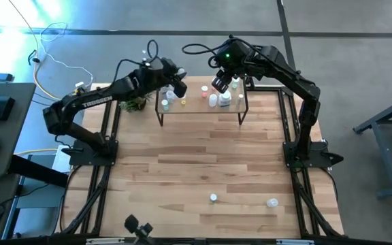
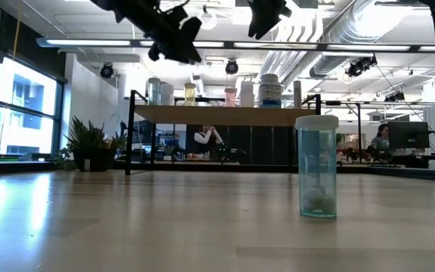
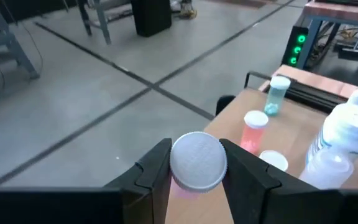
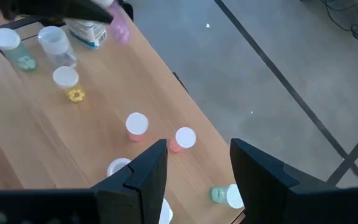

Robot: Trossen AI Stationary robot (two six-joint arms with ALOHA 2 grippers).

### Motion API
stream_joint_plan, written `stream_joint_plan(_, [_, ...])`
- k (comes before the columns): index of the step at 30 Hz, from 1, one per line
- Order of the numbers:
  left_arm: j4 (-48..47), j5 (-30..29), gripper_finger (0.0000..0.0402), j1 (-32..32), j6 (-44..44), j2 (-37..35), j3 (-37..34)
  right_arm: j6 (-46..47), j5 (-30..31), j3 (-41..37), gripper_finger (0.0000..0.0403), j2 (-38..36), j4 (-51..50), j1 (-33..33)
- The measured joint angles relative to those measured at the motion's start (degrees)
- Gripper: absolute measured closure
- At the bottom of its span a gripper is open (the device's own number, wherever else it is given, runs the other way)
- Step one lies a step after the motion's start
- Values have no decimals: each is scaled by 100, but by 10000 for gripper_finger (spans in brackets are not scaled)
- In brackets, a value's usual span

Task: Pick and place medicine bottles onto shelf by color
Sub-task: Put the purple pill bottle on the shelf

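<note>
your left gripper pinches a white-capped pink bottle above the shelf's 9 o'clock end, while your right gripper hovers empty, fingers apart, over its 3 o'clock end.

A robotics lab. Exposed ceiling ducts and a polished concrete floor show it. A person at a monitor sits at three o'clock.

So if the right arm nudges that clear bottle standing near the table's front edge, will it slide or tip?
The clear bottle looks tall for its narrow base, so probably tips. Nearly empty, likely light. Once down, its round body may roll.
</note>
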Motion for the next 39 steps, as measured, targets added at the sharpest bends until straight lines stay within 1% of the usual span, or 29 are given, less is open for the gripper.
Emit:
stream_joint_plan(6, [-13,-2,288,0,-254,333,0,0,0,0,235,0,17,-168])
stream_joint_plan(17, [-221,-39,288,0,-676,726,0,4,-1,1,235,0,59,-369])
stream_joint_plan(29, [-192,-40,288,-7,-603,783,0,22,-1,0,235,0,83,-414])
stream_joint_plan(31, [-176,115,288,-7,-599,776,31,22,0,0,235,0,85,-415])
stream_joint_plan(35, [-255,590,288,-107,-442,761,385,22,0,0,235,0,87,-415])
stream_joint_plan(39, [-808,701,288,-401,-126,763,746,22,-1,1,235,0,85,-415])
